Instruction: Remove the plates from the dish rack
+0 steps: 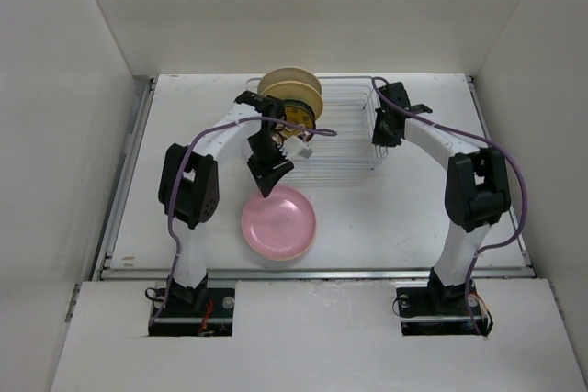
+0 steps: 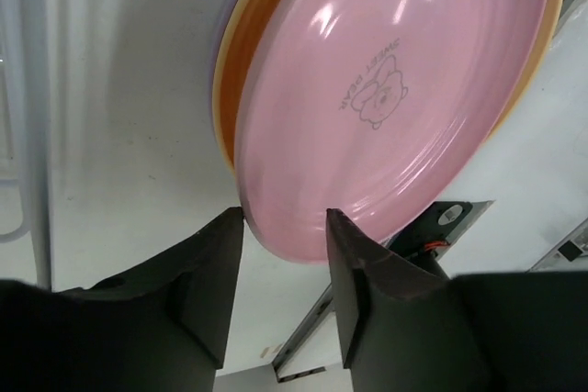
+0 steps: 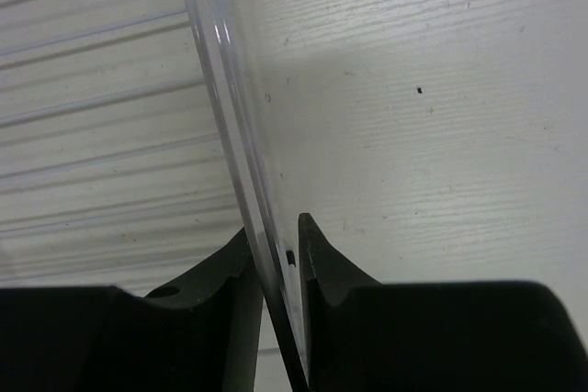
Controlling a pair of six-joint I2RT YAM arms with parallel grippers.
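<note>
A pink plate (image 1: 278, 224) lies flat on the table in front of the dish rack (image 1: 344, 135). In the left wrist view the pink plate (image 2: 395, 89) tops a stack, with a yellow-orange rim (image 2: 241, 43) and a lavender edge (image 2: 219, 52) showing under it. My left gripper (image 1: 269, 181) is open just above the stack's far edge, and its jaws (image 2: 285, 218) stand either side of the pink rim without touching it. Cream plates (image 1: 289, 87) and an amber patterned plate (image 1: 299, 117) stand upright in the rack's left end. My right gripper (image 1: 379, 135) is slightly open around the rack's right rim wire (image 3: 230, 89).
The rest of the rack, to the right of the plates, holds only wire prongs. White walls close in the table on the left, right and back. The table's front rail (image 1: 312, 273) runs just below the pink plate.
</note>
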